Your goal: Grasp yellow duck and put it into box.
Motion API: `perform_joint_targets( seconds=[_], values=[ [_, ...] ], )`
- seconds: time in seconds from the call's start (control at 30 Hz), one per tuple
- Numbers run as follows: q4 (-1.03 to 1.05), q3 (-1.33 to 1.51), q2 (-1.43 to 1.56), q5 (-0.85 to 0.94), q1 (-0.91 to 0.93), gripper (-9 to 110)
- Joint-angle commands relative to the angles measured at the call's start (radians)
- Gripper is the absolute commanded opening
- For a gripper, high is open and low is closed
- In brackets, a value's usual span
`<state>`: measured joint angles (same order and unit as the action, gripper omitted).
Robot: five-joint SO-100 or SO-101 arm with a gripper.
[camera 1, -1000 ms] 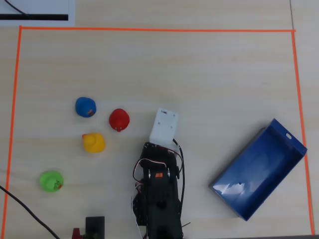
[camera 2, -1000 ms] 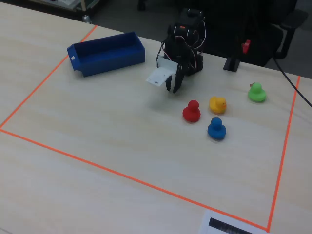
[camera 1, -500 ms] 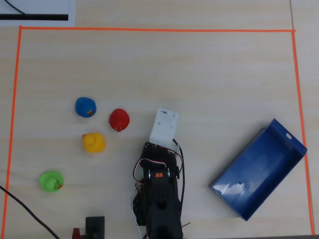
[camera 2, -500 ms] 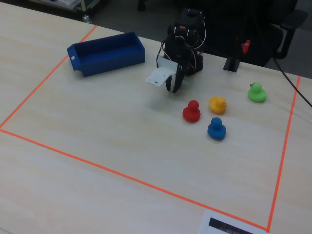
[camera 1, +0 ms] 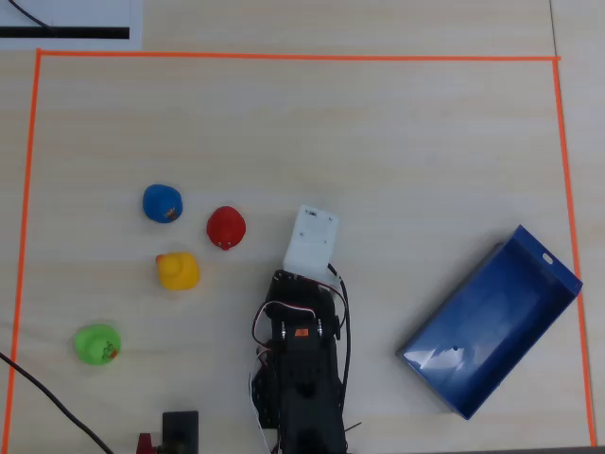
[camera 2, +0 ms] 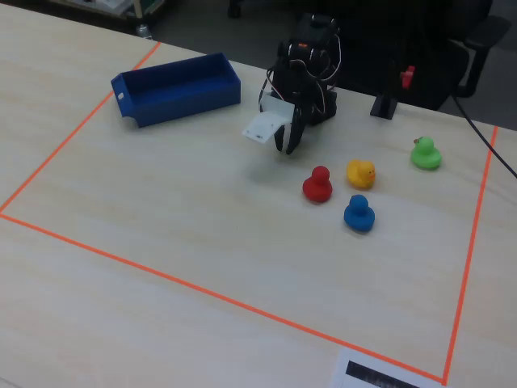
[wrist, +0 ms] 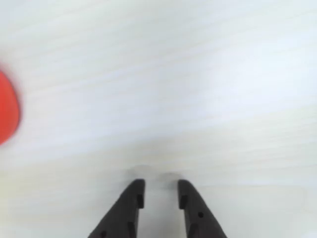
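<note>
You're looking at a lab or office test bench. A pale wood-grain table [camera 2: 161, 267] carries an orange tape border [camera 1: 284, 57] marking off a work area. Beyond the table's far edge in the fixed view sit a dark office chair [camera 2: 477, 40] and dim floor. A printed white sheet [camera 1: 71, 21] lies just outside the tape corner. A black cable [camera 1: 47, 397] trails across the table.

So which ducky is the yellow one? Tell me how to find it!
In the overhead view, look inside the orange tape border, left of the black robot arm. Four ducks cluster there; the yellow duck sits in the middle, below the blue duck and above the green duck. It is the only yellow one.
</note>
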<state>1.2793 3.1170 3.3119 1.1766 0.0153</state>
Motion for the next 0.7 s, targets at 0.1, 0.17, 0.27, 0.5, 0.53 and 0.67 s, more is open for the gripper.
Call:
perform_joint_targets(
  seconds=[0.1, 0.17, 0.27, 0.5, 0.53, 0.67],
  values=[
    [0.026, -0.006, 0.0, 0.008, 0.002, 6],
    [0.026, -0.006, 0.0, 0.008, 0.002, 6],
    [0.026, -0.006, 0.0, 0.008, 0.002, 6],
    [0.026, -0.006, 0.0, 0.008, -0.006, 6],
    [0.026, -0.006, 0.0, 0.008, -0.008, 6],
    [0.026, -0.006, 0.0, 0.008, -0.008, 6]
  ],
)
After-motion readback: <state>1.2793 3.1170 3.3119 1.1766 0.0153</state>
